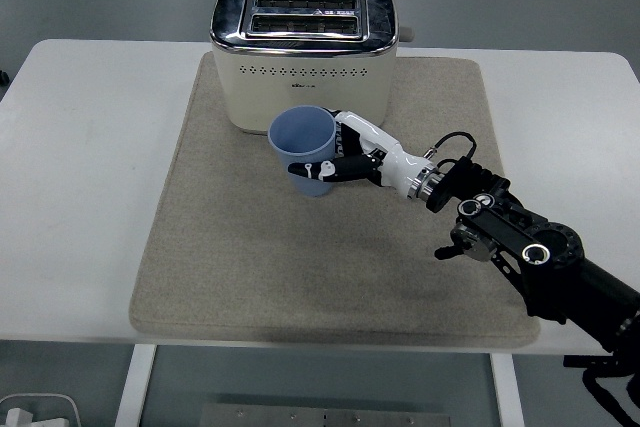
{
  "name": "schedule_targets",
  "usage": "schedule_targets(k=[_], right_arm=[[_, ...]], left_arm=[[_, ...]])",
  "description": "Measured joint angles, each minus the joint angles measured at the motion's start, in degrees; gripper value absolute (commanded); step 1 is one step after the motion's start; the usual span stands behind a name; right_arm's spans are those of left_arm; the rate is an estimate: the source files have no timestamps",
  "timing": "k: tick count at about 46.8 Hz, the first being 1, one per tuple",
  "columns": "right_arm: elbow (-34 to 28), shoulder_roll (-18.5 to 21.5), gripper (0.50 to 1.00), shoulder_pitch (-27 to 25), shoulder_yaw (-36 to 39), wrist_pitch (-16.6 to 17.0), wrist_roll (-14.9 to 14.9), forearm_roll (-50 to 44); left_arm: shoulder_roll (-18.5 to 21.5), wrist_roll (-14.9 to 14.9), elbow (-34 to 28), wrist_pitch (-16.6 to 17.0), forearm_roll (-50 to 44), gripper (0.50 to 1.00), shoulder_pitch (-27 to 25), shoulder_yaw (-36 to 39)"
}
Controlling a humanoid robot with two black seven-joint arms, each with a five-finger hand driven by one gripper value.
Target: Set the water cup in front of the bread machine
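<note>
Nearest us, at lower right, our right hand (345,159) reaches up to frame centre, fingers wrapped around the blue water cup (303,147). It sits on the beige mat (250,267), just below the cream bread machine (303,57). We judge it light, rigid plastic, best gripped around its side wall.

The water cup (303,145) is a light blue, open-topped tumbler, upright, just near of the bread machine (303,52), close to its front face. The bread machine is a cream two-slot toaster with a chrome top, standing at the far middle.
</note>
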Motion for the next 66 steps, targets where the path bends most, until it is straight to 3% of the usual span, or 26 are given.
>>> schedule_targets(k=[11, 55, 66], right_arm=[[-0.01, 0.00, 0.913, -0.71, -0.28, -0.06, 0.01, 0.11], [-0.01, 0.00, 0.924, -0.74, -0.04, 2.97, 0.65, 0.11], [0.01, -1.54, 0.924, -0.59, 1.36, 3.09, 0.74, 0.12]], left_arm=[[0.00, 0.00, 0.00, 0.00, 0.00, 1.000, 0.01, 0.00], [0.00, 0.00, 0.00, 0.00, 0.00, 1.000, 0.04, 0.00], [0.00, 0.00, 0.00, 0.00, 0.00, 1.000, -0.01, 0.00]])
